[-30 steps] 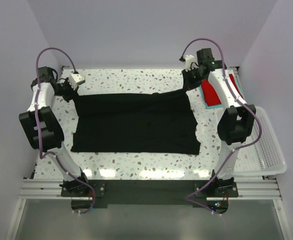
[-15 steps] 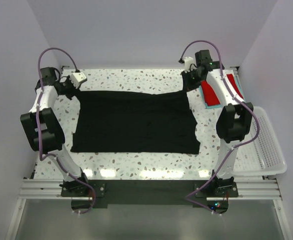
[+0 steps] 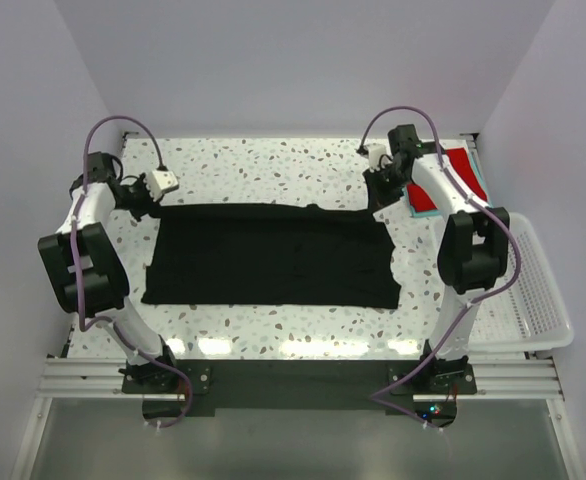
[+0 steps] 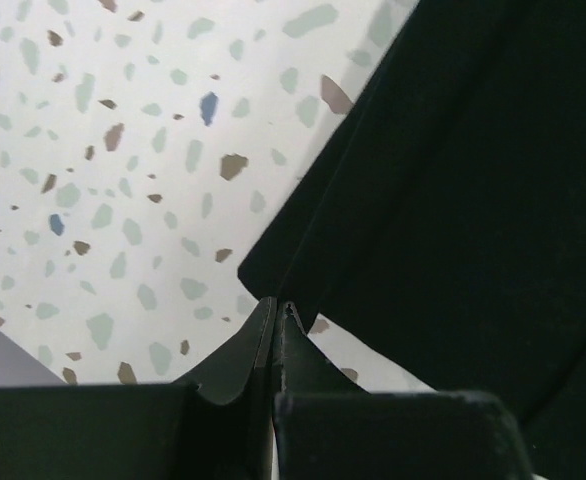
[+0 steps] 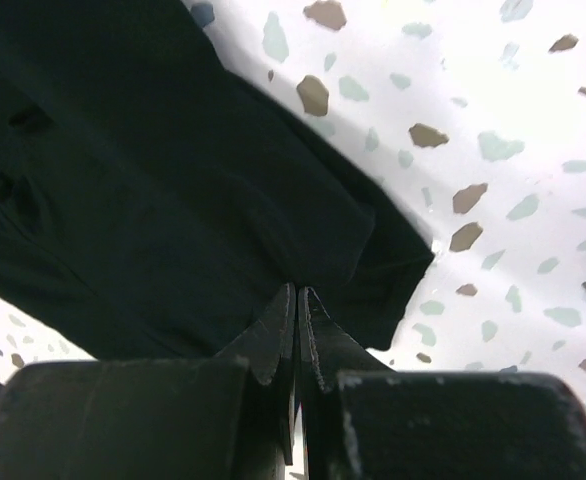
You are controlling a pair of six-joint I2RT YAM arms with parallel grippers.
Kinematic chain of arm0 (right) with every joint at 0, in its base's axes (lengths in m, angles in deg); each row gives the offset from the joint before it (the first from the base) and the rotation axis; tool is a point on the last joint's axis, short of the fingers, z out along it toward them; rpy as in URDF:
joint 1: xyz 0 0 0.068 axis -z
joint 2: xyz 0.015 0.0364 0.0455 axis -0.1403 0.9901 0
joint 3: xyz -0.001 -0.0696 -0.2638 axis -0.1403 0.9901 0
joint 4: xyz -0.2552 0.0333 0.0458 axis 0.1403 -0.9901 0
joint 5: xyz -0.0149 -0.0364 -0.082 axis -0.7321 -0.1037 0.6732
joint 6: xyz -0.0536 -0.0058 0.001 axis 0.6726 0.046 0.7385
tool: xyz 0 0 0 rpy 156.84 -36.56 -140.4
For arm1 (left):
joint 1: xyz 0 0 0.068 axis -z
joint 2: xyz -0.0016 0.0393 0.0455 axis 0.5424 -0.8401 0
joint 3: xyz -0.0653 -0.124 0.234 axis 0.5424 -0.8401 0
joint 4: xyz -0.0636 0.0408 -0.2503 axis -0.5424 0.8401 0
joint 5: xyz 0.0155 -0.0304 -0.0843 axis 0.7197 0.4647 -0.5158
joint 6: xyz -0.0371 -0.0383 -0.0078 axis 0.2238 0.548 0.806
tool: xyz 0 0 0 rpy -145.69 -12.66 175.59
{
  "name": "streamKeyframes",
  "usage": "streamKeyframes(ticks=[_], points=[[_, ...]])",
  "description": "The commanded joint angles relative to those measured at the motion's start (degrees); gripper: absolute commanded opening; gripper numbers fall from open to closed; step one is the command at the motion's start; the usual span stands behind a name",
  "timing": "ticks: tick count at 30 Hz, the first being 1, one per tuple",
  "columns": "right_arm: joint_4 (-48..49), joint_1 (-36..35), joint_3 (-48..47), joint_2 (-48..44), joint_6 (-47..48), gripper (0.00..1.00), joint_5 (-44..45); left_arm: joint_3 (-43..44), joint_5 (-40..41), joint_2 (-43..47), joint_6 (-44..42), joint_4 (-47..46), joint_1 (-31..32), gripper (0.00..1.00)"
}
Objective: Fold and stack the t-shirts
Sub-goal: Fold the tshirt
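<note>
Firmly, left gripper pinches the black t-shirt; right gripper, opposite corner.

You have the black t-shirt spread wide, its far edge held up off the speckled table. Your left gripper is at its far left corner, and your right gripper is at its far right corner. Beyond the right arm, the red t-shirt lies on the teal t-shirt. A white basket sits at the table's right edge.
</note>
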Motion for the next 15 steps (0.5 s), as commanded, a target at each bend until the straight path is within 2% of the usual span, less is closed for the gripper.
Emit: streamKeyframes(ticks=[1, 4, 15], points=[[2.2, 0.4, 3.9, -5.6, 1.3, 0.0, 0.6, -1.9, 0.8, 2.4, -7.1, 7.0, -1.1, 0.0], [3.0, 0.3, 6.4, -5.7, 1.5, 0.0, 1.0, -6.0, 2.0, 3.2, -9.5, 7.7, -1.1, 0.0], [6.2, 0.1, 13.4, -3.0, 1.1, 0.0, 0.8, -12.1, 4.0, -1.6, -4.1, 4.4, -0.1, 0.0]])
